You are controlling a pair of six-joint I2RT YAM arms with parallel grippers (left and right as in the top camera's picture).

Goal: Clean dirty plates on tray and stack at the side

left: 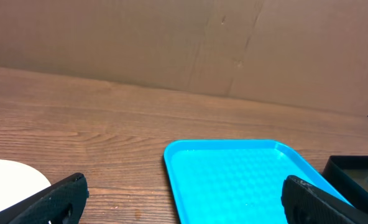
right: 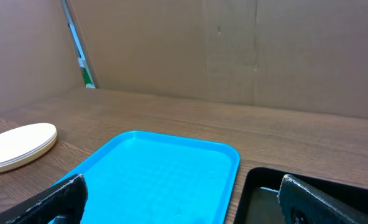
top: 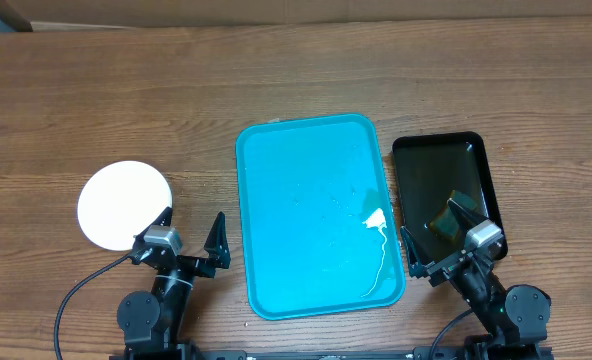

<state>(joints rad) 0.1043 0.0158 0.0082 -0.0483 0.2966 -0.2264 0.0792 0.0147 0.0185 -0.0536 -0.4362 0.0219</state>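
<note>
The cyan-blue tray [top: 296, 180] lies in the middle of the table with no plates on it, only small wet marks and a white smear near its right side. The plates [top: 124, 204] form one white stack on the table left of the tray; they also show in the right wrist view [right: 19, 144] and at the left wrist view's edge [left: 10, 177]. My left gripper [top: 188, 240] is open and empty, between the stack and the tray's near left corner. My right gripper [top: 438, 237] is open and empty over the black tray's near end.
A smaller glossy black tray [top: 476, 160] sits right of the blue tray, holding a dark yellowish thing under my right gripper. A brown cardboard wall [left: 184, 43] stands behind the table.
</note>
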